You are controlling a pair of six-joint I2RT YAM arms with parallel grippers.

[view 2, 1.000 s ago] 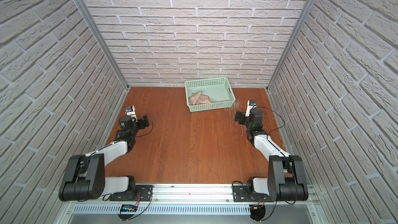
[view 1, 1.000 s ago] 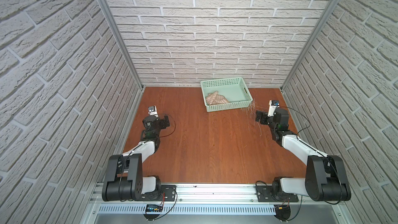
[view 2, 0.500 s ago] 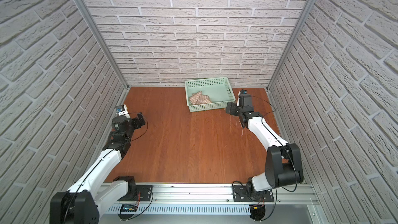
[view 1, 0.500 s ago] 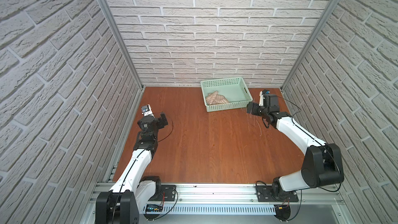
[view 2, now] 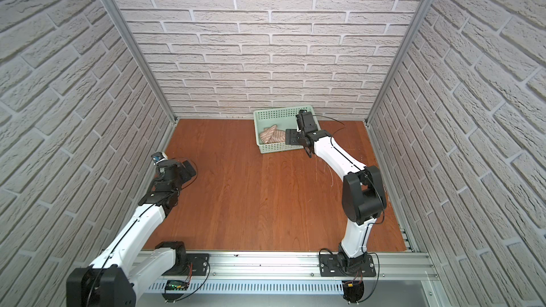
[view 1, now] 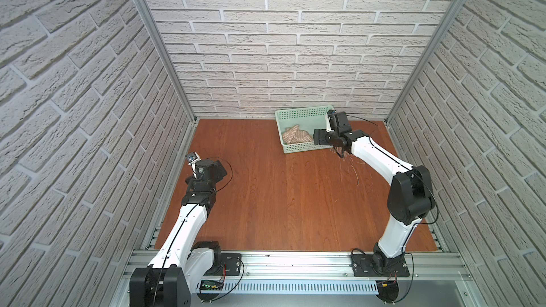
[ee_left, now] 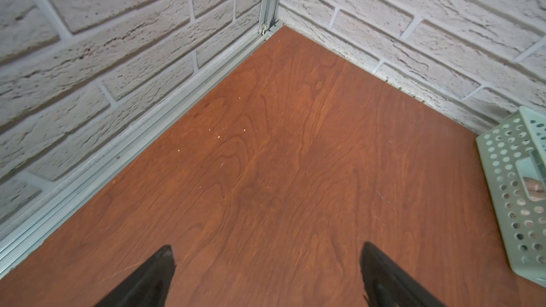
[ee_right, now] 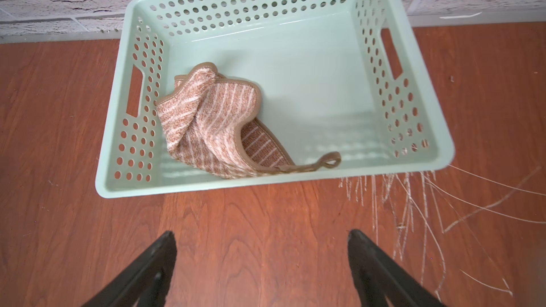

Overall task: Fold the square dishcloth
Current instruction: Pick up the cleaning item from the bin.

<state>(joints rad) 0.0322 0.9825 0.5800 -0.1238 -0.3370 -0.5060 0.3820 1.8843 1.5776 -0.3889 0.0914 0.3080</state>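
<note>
- Tan-brown terry striped in cream: the cloth [ee_right: 206, 122] lies crumpled inside a mint-green basket [ee_right: 266, 186]. It is bunched toward the front left corner, its hem curled over and its small corner loop trailing along the front wall.
- Both top views show the basket standing at the back edge of the wooden table [view 1: 280, 202], right of centre. The broad middle of the table has nothing on it.
- At the basket's front rim hangs the right gripper [ee_right: 260, 233], jaws spread wide with nothing between them. As far as its wrist view shows, it touches neither cloth nor basket.
- Well apart from all this, near the table's left edge, the left gripper [ee_left: 267, 245] hovers over bare wood. Its jaws are also wide and empty, and the basket shows only at the margin of its view.
- Progress, judged from where things lie: no folding has been done. No crease has been laid, the cloth is not spread flat, and it has not yet left the basket.
- What appears to remain is nearly everything. The cloth must be pinched and lifted clear of the basket walls, then carried to the open middle of the table. There it needs smoothing into its square and folding edge to edge, most likely with both arms sharing the corners.
- Pale wispy strands [ee_right: 413, 211] mark the wood by the basket's front right corner. Whether they are loose fibres or scratches cannot be told from here.
</note>
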